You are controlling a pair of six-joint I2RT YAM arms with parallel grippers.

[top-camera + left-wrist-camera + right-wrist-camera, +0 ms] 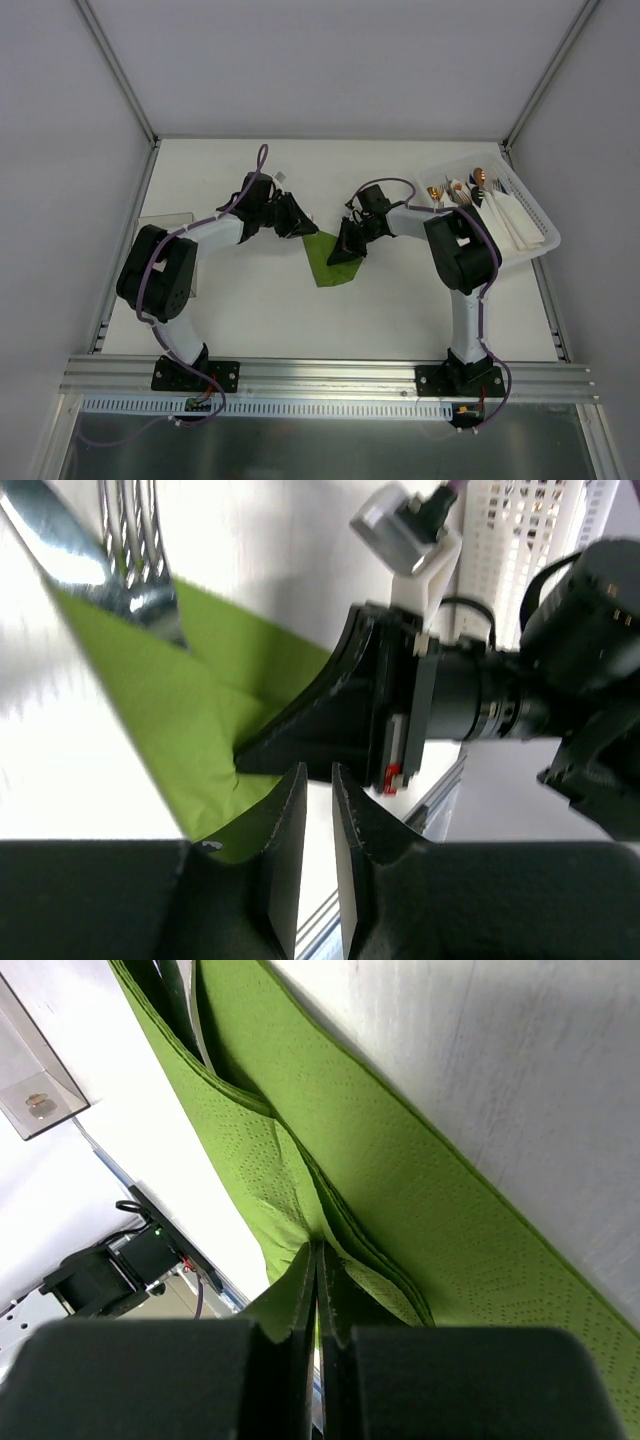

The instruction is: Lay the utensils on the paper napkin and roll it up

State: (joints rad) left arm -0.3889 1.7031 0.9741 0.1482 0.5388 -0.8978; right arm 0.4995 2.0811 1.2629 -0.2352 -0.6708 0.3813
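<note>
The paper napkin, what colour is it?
The thin paper napkin is yellow-green; right wrist view shows it best.

White tabletop (400, 310) fills the middle of the overhead view, matte and evenly lit, with only soft shadows on it. Behind it stands a plain pale-grey back wall (330, 60). Pale side panels close the space in, one on the left (50, 150) and one on the right (600, 120). Aluminium struts climb from the far corners, left (115, 65) and right (550, 70). Along the near edge a silver aluminium rail (330, 375) spans the table's width, with a white slotted strip (330, 407) just under it. Lowest in the view there's a dark glossy surface (320, 450), faint reflections showing. Up close in the right wrist view, the tabletop shows light grey streaks.
</note>
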